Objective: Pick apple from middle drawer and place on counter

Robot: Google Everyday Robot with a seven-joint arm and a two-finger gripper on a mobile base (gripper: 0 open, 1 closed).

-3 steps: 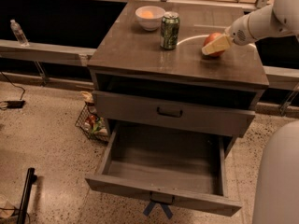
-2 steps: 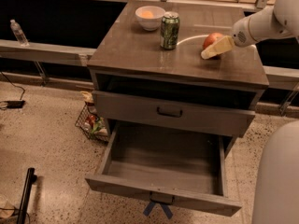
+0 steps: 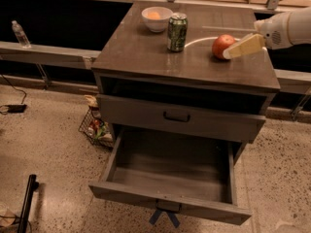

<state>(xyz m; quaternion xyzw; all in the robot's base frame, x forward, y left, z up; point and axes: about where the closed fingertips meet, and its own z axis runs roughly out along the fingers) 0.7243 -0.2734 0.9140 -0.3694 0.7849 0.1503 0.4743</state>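
Gripper (image 3: 233,52) by apple (image 3: 221,45) at counter's (image 3: 141,64) right; can (image 3: 177,32), bowl (image 3: 156,21) block the back; front bare.

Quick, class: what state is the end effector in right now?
End effector: beside the apple over the counter; open or closed cannot be told.

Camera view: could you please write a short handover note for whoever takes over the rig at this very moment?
Gripper: the pale gripper is over the counter's right side, close against the apple's right flank. It is not holding the apple.
Things: the round red-orange apple sits on the glossy grey-brown counter, right of the green soda can. The wide grey wooden middle drawer is pulled open, and nothing shows inside it.
Done: the apple is out of the drawer and on the counter.
Left: probably only to draw the arm away.
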